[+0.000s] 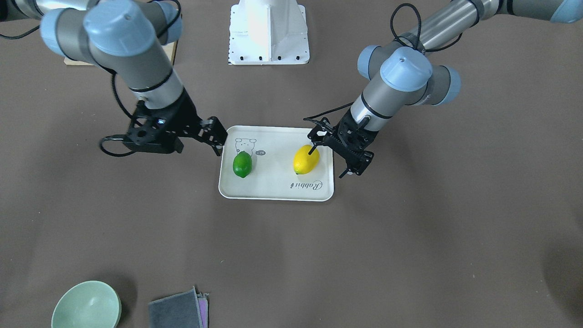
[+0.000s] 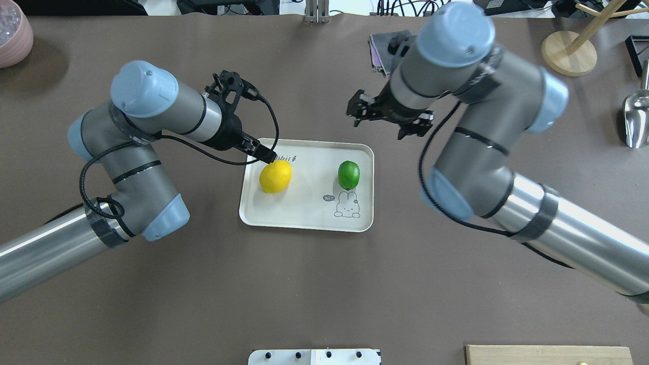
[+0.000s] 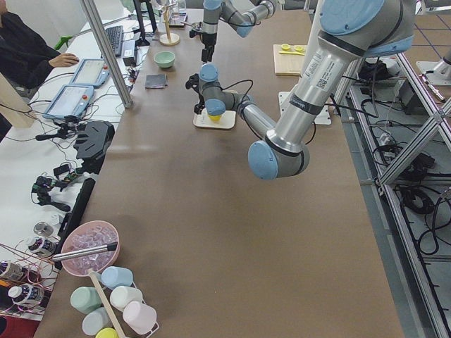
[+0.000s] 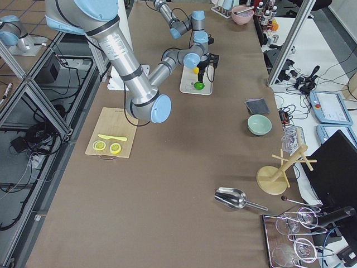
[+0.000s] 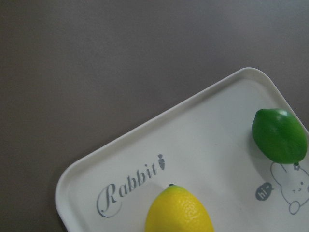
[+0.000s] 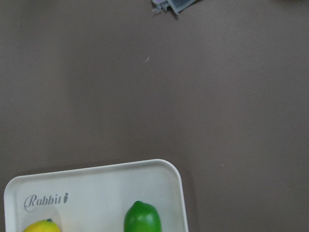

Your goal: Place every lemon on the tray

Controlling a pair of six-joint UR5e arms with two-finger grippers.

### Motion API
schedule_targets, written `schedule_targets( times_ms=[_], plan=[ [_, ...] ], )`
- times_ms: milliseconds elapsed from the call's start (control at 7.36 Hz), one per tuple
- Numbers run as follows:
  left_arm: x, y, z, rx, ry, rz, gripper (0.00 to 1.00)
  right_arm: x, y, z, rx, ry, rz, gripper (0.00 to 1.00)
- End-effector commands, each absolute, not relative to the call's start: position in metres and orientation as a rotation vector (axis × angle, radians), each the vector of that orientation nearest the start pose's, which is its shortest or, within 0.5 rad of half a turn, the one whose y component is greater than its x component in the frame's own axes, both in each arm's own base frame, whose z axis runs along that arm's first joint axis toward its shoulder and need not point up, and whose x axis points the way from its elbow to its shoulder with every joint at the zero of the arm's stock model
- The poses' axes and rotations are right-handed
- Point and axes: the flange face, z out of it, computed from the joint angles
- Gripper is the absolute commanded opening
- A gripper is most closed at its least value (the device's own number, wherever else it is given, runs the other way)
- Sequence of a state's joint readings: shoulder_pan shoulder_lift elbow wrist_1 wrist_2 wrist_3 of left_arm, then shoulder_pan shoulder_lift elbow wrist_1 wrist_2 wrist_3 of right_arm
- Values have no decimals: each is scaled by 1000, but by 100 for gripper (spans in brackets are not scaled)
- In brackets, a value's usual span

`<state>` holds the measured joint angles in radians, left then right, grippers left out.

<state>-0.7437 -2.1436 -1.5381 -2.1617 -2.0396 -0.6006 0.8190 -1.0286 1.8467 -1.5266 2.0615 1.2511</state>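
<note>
Both lemons lie on the cream-white tray [image 1: 273, 187] at the table's middle. The yellow lemon [image 1: 306, 159] is on the tray's "Rabbit" end and the green lemon [image 1: 242, 164] is by the bear drawing. They also show in the overhead view, yellow [image 2: 275, 176] and green [image 2: 349, 174], and in both wrist views. My left gripper [image 1: 337, 152] is open and empty, raised just beside the yellow lemon at the tray's edge. My right gripper [image 1: 217, 136] is open and empty, raised at the tray's corner near the green lemon.
A pale green bowl [image 1: 86, 305] and a folded grey cloth [image 1: 177, 310] lie at the table's far edge. A bamboo cutting board [image 4: 111, 139] with lemon slices is near the robot's right. A wooden stand [image 2: 568, 50] and a metal scoop [image 2: 636, 119] are at the far right.
</note>
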Motion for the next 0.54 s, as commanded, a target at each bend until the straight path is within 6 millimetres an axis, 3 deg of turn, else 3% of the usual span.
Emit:
schedule_targets(
  times_ms=[0, 136, 272, 408],
  plan=[
    [381, -574, 284, 668, 954, 374, 98, -256, -492, 288, 169, -893, 208, 100],
    [347, -589, 300, 677, 924, 325, 98, -238, -504, 296, 195, -866, 243, 100],
    [341, -589, 327, 680, 905, 307, 98, -237, -512, 312, 185, -827, 270, 100],
    [325, -592, 360, 744, 810, 238, 98, -236, -512, 343, 170, -766, 291, 100]
  ],
)
